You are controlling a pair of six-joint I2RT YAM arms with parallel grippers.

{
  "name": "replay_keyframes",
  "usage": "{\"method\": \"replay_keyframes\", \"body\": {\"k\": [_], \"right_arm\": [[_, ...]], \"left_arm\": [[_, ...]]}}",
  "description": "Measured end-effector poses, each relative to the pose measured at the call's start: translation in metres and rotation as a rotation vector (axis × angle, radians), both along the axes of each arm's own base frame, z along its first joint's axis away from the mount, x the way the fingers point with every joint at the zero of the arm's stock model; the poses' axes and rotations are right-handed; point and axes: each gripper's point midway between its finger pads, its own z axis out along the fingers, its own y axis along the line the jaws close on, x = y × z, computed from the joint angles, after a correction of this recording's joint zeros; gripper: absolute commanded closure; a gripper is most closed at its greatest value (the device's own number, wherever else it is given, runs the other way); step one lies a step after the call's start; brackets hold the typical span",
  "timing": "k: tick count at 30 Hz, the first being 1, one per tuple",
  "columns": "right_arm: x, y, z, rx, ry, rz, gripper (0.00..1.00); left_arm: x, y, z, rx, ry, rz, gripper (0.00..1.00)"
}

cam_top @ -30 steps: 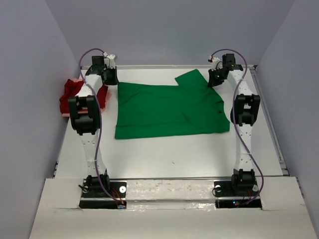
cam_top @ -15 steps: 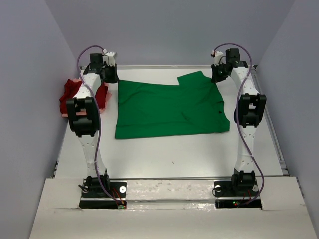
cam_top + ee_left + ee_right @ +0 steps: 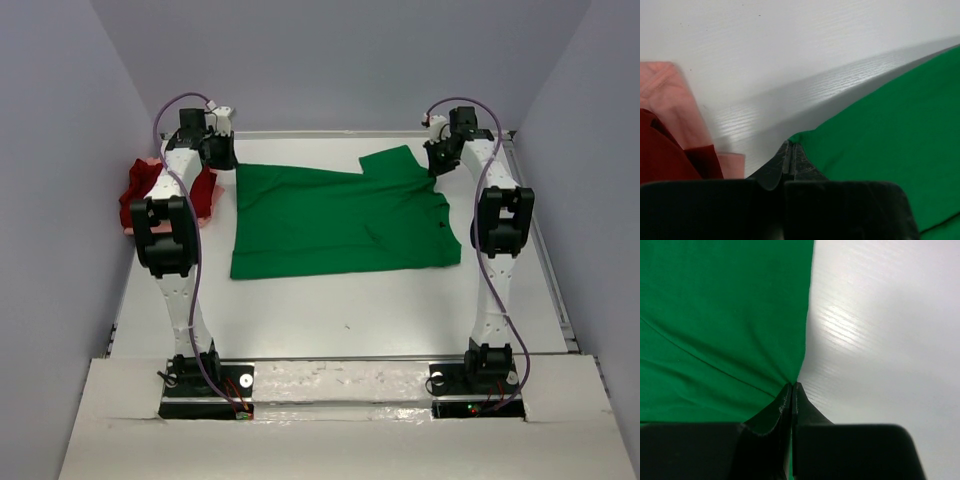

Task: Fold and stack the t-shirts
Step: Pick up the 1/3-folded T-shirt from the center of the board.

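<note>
Lying flat across the middle of the table [image 3: 350, 310], the green t-shirt [image 3: 340, 220] is pinched at its two far corners, the left gripper [image 3: 791, 150] and right gripper [image 3: 792, 387] each clamped tight on the cloth. Only its near side is folded in, so most of the work remains. The dark red t-shirt [image 3: 135, 200] and pale pink t-shirt [image 3: 662, 95] sit heaped, apparently unfolded, at the table's left edge, beside the green one without blocking it.
</note>
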Motion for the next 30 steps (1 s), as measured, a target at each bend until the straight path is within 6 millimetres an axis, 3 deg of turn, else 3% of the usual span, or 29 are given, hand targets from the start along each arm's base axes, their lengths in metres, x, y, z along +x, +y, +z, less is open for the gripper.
{"method": "replay_keyframes", "body": {"k": [15, 20, 30], "right_arm": [[0.004, 0.002, 0.049, 0.0, -0.101, 0.017, 1.0], [0.001, 0.004, 0.054, 0.006, -0.107, 0.034, 1.0], [-0.014, 0.006, 0.044, 0.0, -0.074, 0.069, 1.0]], "left_arm": [[-0.014, 0.001, -0.014, 0.002, 0.045, -0.014, 1.0], [-0.014, 0.003, -0.006, 0.001, 0.029, -0.015, 1.0], [-0.022, 0.007, 0.006, -0.007, 0.023, -0.032, 1.0]]}}
